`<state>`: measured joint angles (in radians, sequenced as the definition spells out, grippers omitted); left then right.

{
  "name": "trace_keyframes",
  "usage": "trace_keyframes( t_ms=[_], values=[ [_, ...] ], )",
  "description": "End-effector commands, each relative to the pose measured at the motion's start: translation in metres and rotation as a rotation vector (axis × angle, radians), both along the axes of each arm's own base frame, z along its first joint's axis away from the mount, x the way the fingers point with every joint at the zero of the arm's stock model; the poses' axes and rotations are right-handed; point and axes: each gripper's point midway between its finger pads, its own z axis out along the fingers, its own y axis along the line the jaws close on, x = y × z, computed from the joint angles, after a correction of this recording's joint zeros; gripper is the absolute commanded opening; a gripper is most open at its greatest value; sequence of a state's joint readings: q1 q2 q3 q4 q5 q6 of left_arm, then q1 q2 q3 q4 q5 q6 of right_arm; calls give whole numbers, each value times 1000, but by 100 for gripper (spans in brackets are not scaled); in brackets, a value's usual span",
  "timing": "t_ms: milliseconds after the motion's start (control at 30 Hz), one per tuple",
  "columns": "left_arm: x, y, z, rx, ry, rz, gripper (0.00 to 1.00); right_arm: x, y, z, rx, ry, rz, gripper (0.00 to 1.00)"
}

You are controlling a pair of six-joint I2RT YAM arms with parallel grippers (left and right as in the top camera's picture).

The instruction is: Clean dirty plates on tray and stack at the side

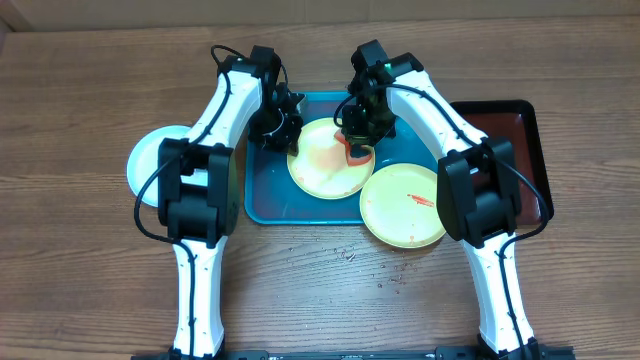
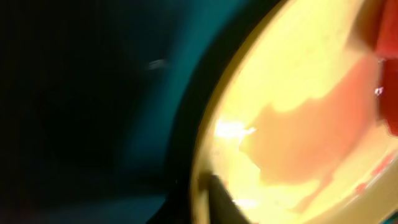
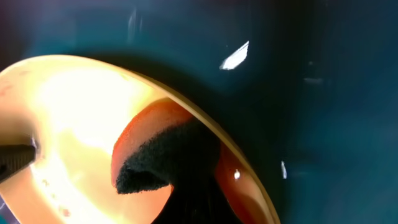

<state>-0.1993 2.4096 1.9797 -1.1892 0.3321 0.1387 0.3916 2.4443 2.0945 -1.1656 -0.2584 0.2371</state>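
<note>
On the turquoise tray (image 1: pixel 268 195) lies a yellow-green plate (image 1: pixel 322 172) with orange-red smears. My left gripper (image 1: pixel 277 128) is at this plate's left rim. In the left wrist view one dark fingertip (image 2: pixel 217 194) lies over the rim of the plate (image 2: pixel 298 93) and the other is hidden below. My right gripper (image 1: pixel 362 130) is shut on a red sponge (image 1: pixel 357 152) with a black scouring face (image 3: pixel 155 165), pressed onto the plate (image 3: pixel 74 106). A second yellow-green plate (image 1: pixel 403 205) with a small red smear overlaps the tray's front right corner. A pale blue-white plate (image 1: pixel 148 160) lies on the table at the left.
A dark red-black tray (image 1: pixel 512 140) stands right of the turquoise one, partly under my right arm. My left arm crosses over the pale plate. Bare wooden table (image 1: pixel 330 290) fills the front.
</note>
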Motion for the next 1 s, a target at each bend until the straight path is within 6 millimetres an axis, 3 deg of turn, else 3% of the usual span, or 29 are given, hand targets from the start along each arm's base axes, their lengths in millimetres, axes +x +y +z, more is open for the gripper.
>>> trace_keyframes(
  t_ms=[0,200,367,533,667,867,967],
  values=[
    [-15,0,-16,11,43,-22,4,-1,5,-8,7,19,-19,4],
    [-12,4,-19,11,63,78,4,-8,37,-3,99,31,-5,4],
    [-11,1,-15,-56,85,119,4,-34,76,2,158,69,62,4],
    [-8,11,-14,-61,106,190,4,-59,88,0,126,121,103,4],
    [-6,21,-14,-56,110,224,4,-63,64,-9,-12,117,99,4],
    [-3,38,-18,-1,104,254,4,-40,1,-17,-251,55,31,4],
    [-4,42,-19,25,103,254,4,-26,-19,-17,-290,28,-5,4]
  ],
)
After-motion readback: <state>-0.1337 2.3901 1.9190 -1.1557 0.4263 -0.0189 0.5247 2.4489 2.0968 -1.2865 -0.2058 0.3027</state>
